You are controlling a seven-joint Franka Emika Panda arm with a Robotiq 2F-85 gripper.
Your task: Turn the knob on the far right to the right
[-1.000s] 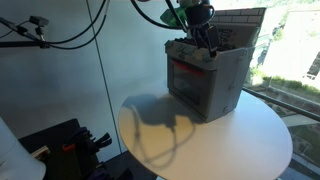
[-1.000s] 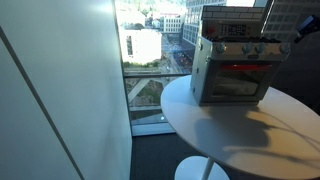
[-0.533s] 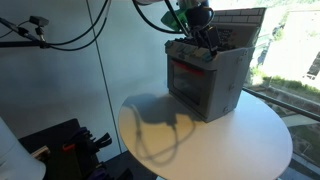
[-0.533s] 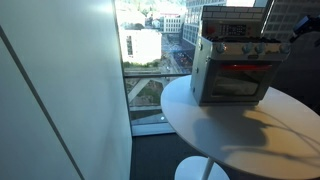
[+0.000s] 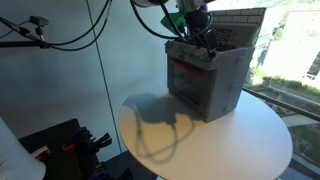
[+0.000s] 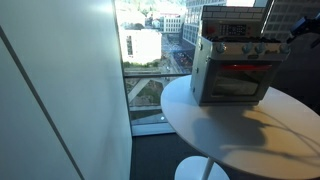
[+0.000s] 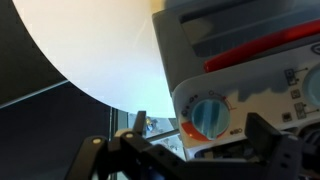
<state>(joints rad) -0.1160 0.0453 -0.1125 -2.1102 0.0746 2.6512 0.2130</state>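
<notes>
A grey toaster oven (image 5: 205,82) stands on a round white table (image 5: 180,140); both also show in the other exterior view, the oven (image 6: 235,72) and the table (image 6: 230,128). A row of knobs (image 6: 250,48) runs along its top panel. My gripper (image 5: 208,45) hangs at the end of that panel, and it enters at the right edge in an exterior view (image 6: 296,34). In the wrist view a blue knob (image 7: 210,117) with an orange-red ring sits between my open fingers, and my gripper (image 7: 200,132) is just off it. I cannot tell whether the fingers touch it.
A floor-to-ceiling window (image 6: 150,60) with a city view lies behind the table. A white wall (image 5: 70,80) with hanging cables (image 5: 60,40) stands nearby. Dark equipment (image 5: 75,145) sits low beside the table edge.
The arm's upper part has shifted slightly; the gripper stays at the oven's knob panel, almost unmoved.
</notes>
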